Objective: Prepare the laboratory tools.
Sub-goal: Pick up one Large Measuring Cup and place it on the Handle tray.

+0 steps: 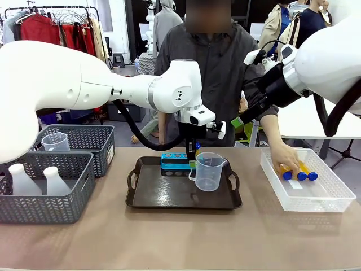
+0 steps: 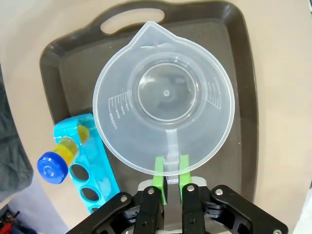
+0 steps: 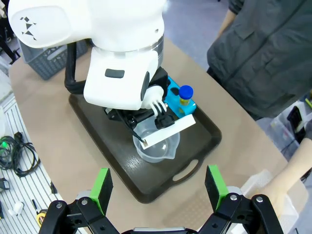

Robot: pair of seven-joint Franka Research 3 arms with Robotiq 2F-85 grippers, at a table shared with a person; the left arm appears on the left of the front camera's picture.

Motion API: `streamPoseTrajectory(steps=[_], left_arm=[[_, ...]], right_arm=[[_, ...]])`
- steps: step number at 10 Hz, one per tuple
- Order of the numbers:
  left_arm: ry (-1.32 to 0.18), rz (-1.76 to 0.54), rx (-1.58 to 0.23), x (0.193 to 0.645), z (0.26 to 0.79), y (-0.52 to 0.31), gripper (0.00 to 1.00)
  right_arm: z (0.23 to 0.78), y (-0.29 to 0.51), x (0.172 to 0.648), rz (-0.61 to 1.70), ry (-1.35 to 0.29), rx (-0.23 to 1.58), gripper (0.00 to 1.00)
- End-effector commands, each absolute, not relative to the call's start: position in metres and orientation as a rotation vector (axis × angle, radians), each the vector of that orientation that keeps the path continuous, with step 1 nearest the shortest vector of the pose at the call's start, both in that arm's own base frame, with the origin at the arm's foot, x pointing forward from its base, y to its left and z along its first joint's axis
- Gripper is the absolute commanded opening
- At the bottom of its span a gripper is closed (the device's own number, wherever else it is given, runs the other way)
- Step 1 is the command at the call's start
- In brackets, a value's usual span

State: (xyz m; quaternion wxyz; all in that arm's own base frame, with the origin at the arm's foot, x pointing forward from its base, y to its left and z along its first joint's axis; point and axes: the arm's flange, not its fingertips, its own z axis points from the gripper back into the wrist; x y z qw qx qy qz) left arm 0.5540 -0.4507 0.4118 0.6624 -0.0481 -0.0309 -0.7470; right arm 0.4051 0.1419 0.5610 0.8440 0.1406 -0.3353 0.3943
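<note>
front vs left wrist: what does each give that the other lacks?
Front: grey baskets with two flasks, and the person's hand at the tubes in the clear bin. Left wrist: left pincer shut on the beaker handle, and its scale marks seen from above. Both: tray, beaker, blue rack.

You find bare floor at the front left of the dark brown handled plastic tray (image 1: pixel 155 195). Its back and right are blocked by the small blue four-hole tube rack (image 1: pixel 174 162) and the clear graduated plastic beaker (image 1: pixel 210 172), which the left gripper (image 2: pixel 170 168) clamps by the handle. The person's hand (image 1: pixel 285 157) lies inside the clear latticed plastic crate (image 1: pixel 316 206).
</note>
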Motion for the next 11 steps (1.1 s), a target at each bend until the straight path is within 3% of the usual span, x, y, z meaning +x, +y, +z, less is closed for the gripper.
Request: streamPoseTrajectory(steps=[1,2,7,11], left_arm=[[-0.047,-1.711,-0.100,0.555,0.409,-0.448,0.00],[-0.044,-1.714,-0.108,0.554,0.408,-0.447,0.08],[-0.043,-1.701,-0.114,0.546,0.412,-0.439,1.00],[-0.106,-1.684,-0.100,0.526,0.436,-0.423,1.00]], right_arm=[[0.562,0.142,0.404,0.836,-0.707,0.310,1.00],[0.562,0.142,0.404,0.836,-0.707,0.310,1.00],[0.562,0.142,0.404,0.836,-0.707,0.310,1.00],[0.562,0.142,0.404,0.836,-0.707,0.310,1.00]])
